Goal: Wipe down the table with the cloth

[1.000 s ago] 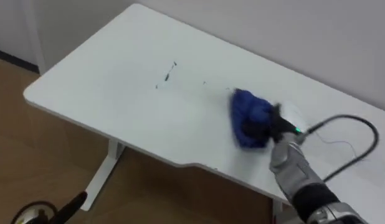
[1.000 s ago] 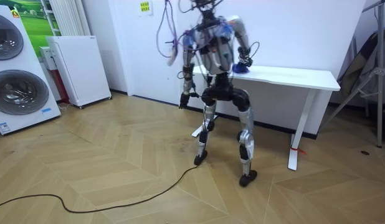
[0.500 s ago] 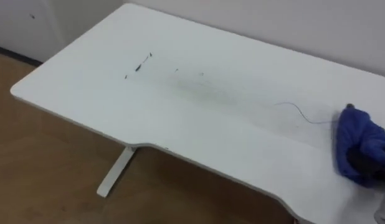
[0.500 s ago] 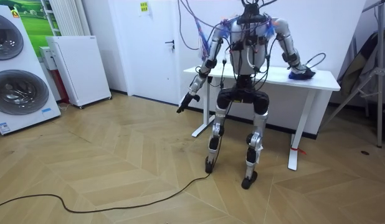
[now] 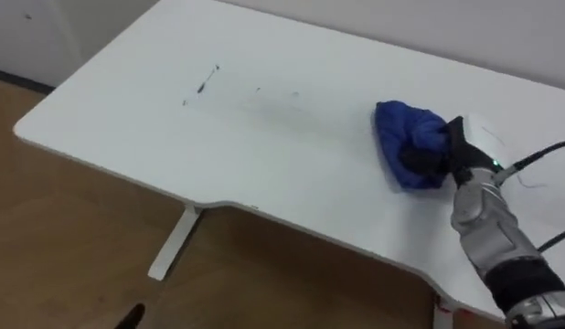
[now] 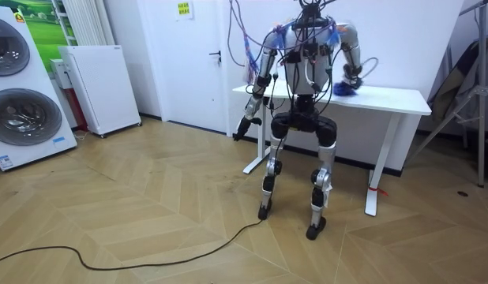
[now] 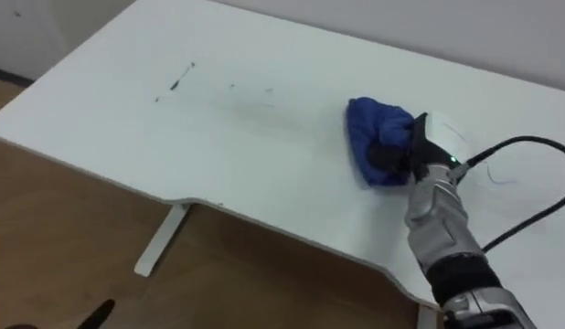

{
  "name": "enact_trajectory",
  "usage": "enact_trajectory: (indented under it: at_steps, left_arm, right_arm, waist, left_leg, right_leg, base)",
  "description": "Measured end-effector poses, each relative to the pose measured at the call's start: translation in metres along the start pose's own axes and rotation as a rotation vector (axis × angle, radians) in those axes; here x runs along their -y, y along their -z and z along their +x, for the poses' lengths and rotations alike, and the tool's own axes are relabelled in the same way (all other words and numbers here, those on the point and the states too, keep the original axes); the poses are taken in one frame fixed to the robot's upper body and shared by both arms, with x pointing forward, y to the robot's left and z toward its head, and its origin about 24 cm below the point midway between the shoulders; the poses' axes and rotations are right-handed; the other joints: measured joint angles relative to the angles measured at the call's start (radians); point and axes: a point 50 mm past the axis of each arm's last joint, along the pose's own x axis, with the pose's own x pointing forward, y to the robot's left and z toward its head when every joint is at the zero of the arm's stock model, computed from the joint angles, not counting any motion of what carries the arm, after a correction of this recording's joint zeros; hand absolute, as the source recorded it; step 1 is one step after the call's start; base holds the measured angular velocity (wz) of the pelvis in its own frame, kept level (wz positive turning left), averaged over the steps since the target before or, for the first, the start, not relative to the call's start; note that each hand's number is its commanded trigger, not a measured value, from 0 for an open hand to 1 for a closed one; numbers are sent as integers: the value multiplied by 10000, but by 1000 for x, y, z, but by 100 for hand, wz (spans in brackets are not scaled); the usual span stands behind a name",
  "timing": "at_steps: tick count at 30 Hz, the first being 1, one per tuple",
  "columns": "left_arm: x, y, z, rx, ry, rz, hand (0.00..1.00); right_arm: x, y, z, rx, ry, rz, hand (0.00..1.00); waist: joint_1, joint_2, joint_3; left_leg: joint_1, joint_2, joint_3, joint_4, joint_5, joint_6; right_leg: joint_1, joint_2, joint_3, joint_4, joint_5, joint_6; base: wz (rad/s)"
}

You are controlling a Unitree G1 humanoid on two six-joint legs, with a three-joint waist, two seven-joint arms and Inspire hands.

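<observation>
A crumpled blue cloth (image 5: 406, 139) (image 7: 369, 135) lies on the white table (image 5: 264, 183) right of its middle. My right hand (image 5: 436, 157) (image 7: 403, 152) comes in from the lower right, its dark fingers curled into the cloth's right side and pressing it to the tabletop. Short dark marks (image 5: 201, 86) (image 7: 175, 83) show on the table's far left part, well left of the cloth. In the room view I stand upright at the table's front edge, right hand (image 6: 348, 82) on the cloth (image 6: 341, 89), while my left hand (image 6: 239, 131) hangs beside my hip.
A thin pen line (image 7: 495, 175) runs on the tabletop right of my hand. The table's front edge has a shallow cut-out (image 5: 292, 224). Washing machines (image 6: 19, 87) and a white cabinet (image 6: 98, 87) stand at the room view's left, a tripod (image 6: 465, 95) at its right.
My right hand has drawn the blue cloth leftward across the table, from its right end toward the middle. My view has shifted a little too.
</observation>
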Motion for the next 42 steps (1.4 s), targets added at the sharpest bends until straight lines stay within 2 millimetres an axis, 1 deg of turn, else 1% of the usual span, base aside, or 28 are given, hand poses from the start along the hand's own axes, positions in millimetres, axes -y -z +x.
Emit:
enact_trajectory:
  at_steps: [2,3,5,7,8,10,13,14,16,18,21,23,24,26,27,28,29,30,31,33,34,35,36,37,38,39,41,42]
  left_arm:
    - [5,19,-2,-486,116,104,0]
    - [7,24,-2,-595,149,106,0]
    - [7,43,-4,-1083,152,-173,0]
    - [3,56,-5,-1427,23,-354,0]
    - [1,61,-6,-1538,-38,-292,0]
    - [-7,77,-8,-1968,-258,-391,0]
    - [-10,78,-8,-1970,-344,-559,0]
    - [-9,74,-8,-1859,-335,-614,0]
    - [-8,66,-6,-1617,-334,-751,0]
    - [-6,57,-5,-1390,-284,-816,0]
    - [1,47,-5,-1141,-72,-569,0]
    - [8,43,-5,-1130,139,-350,0]
    - [9,42,-5,-1134,199,-280,0]
    - [15,42,-6,-1207,528,-228,0]
    - [16,42,-6,-1227,593,-238,0]
    - [18,40,-6,-1193,667,-267,0]
    - [19,41,-7,-1235,741,-239,0]
    - [18,41,-6,-1273,718,-198,0]
    - [17,47,-7,-1456,705,-134,0]
    - [19,61,-10,-1891,773,-92,0]
    - [20,66,-11,-2085,803,-91,0]
    - [20,71,-12,-2187,807,-54,0]
    - [20,74,-12,-2259,797,-55,0]
    - [19,82,-14,-2471,760,-187,0]
    - [18,85,-14,-2560,737,-231,0]
    - [17,90,-15,-2716,687,-409,0]
    - [16,97,-16,-2900,606,-626,0]
    - [15,98,-17,-2906,585,-652,0]
  right_arm:
    - [-6,29,-4,-1077,-201,354,100]
    - [-7,38,-7,-1282,-171,621,100]
    - [-10,70,-18,-1867,-99,1168,100]
    - [-11,97,-29,-2432,72,1361,100]
    - [-11,105,-33,-2640,105,1407,100]
    - [-10,136,-48,-3433,159,1301,100]
    - [-7,162,-62,-4316,327,1238,100]
    - [-6,162,-61,-4385,455,1286,100]
    - [-6,160,-59,-4390,459,1252,100]
    - [-6,154,-54,-4400,335,1105,100]
    - [-9,131,-41,-4117,33,553,100]
    - [-13,101,-28,-3546,-337,159,100]
    - [-14,92,-26,-3247,-454,15,100]
    - [-18,47,-16,-1793,-874,-255,100]
    - [-18,37,-15,-1449,-913,-228,100]
    - [-17,21,-12,-858,-943,-265,100]
    - [-14,12,-9,-522,-943,-223,100]
    - [-13,11,-9,-445,-926,-198,100]
    - [-14,10,-9,-394,-942,-149,100]
    - [-15,17,-9,-675,-1014,-89,100]
    - [-17,30,-11,-1102,-1124,28,100]
    - [-20,50,-16,-1669,-1233,390,100]
    - [-21,59,-19,-1902,-1202,854,100]
    - [-26,75,-26,-2301,-1148,1375,100]
    - [-27,83,-30,-2482,-1079,1578,100]
    - [-28,99,-37,-2957,-933,2038,100]
    - [-26,134,-52,-4127,-463,2482,100]
    - [-24,144,-56,-4441,-298,2485,100]
  waist:
    - [-44,-15,1]
    - [-56,-27,6]
    - [-132,-74,-8]
    - [-316,-152,-7]
    - [-317,-145,14]
    - [-467,-261,-30]
    - [-621,-242,-117]
    - [-667,-201,-148]
    - [-758,-144,-169]
    - [-599,-78,-176]
    - [-421,-12,-152]
    - [-120,-9,-159]
    - [-13,-14,-150]
    - [196,-31,-139]
    - [274,-26,-130]
    - [293,1,-82]
    - [423,-45,-55]
    - [505,-8,-5]
    - [598,-95,-41]
    - [552,-113,-36]
    - [507,-164,-62]
    - [455,-207,-63]
    - [363,-231,-56]
    - [169,-232,-21]
    - [80,-270,-35]
    - [-133,-349,-50]
    - [-596,-388,-62]
    - [-669,-387,-65]
  left_leg:
    - [61,-162,-285,107,-87,119]
    - [89,-188,-285,129,-102,145]
    - [175,-276,-332,245,-210,210]
    - [287,-367,-363,359,-301,263]
    - [354,-378,-362,390,-346,273]
    - [522,-411,-387,568,-529,299]
    - [549,-424,-396,899,-764,363]
    - [545,-424,-379,969,-826,386]
    - [568,-424,-369,954,-839,402]
    - [747,-421,-372,834,-838,403]
    - [935,-413,-532,604,-830,395]
    - [1045,-379,-649,389,-827,391]
    - [1044,-352,-655,357,-826,385]
    - [1013,-339,-808,215,-804,359]
    - [1011,-336,-829,195,-801,355]
    - [1005,-339,-891,187,-801,354]
    - [1040,-347,-961,168,-801,354]
    - [1036,-366,-1015,143,-800,353]
    - [1043,-382,-1099,84,-786,358]
    - [1048,-409,-1197,52,-783,362]
    - [1057,-439,-1274,61,-763,377]
    - [1065,-480,-1346,68,-758,386]
    - [1091,-491,-1345,63,-754,391]
    - [1165,-509,-1347,47,-752,395]
    - [1194,-520,-1336,41,-752,395]
    - [1290,-545,-1296,18,-752,396]
    - [1472,-565,-1288,20,-753,397]
    - [1530,-565,-1270,19,-753,397]
  right_leg:
    - [489,-38,-153,-311,13,98]
    - [607,-53,-209,-395,25,117]
    - [1044,-89,-466,-747,47,198]
    - [1442,-92,-505,-1060,40,265]
    - [1550,-95,-501,-1111,33,287]
    - [1986,-70,-502,-1413,50,366]
    - [2206,-61,-472,-1486,82,443]
    - [2219,-48,-382,-1474,96,459]
    - [2217,-48,-405,-1351,124,469]
    - [2196,-32,-399,-1308,161,427]
    - [2060,47,-387,-1180,215,339]
    - [1822,209,-176,-1103,303,200]
    - [1739,247,-163,-1077,327,161]
    - [1513,349,-140,-1035,366,97]
    - [1497,361,-143,-1038,366,96]
    - [1506,364,-190,-1041,366,96]
    - [1506,360,-322,-1087,366,96]
    - [1526,361,-411,-1159,366,96]
    - [1610,364,-449,-1223,366,97]
    - [1682,368,-459,-1227,365,97]
    - [1742,356,-499,-1236,365,97]
    - [1893,340,-614,-1302,365,97]
    - [2000,338,-676,-1372,366,97]
    - [2186,335,-704,-1445,366,97]
    - [2269,335,-741,-1482,365,97]
    - [2487,334,-796,-1583,366,97]
    - [2800,334,-839,-1590,368,99]
    - [2853,334,-823,-1589,368,99]
  base:
    - [52]
    - [46]
    - [34]
    - [34]
    - [20]
    - [7]
    - [-1]
    - [-6]
    - [-10]
    - [-28]
    - [-41]
    - [-63]
    - [-53]
    - [-29]
    - [0]
    - [13]
    - [20]
    - [24]
    - [28]
    - [34]
    - [47]
    - [52]
    - [54]
    - [41]
    - [44]
    - [36]
    - [34]
    - [10]
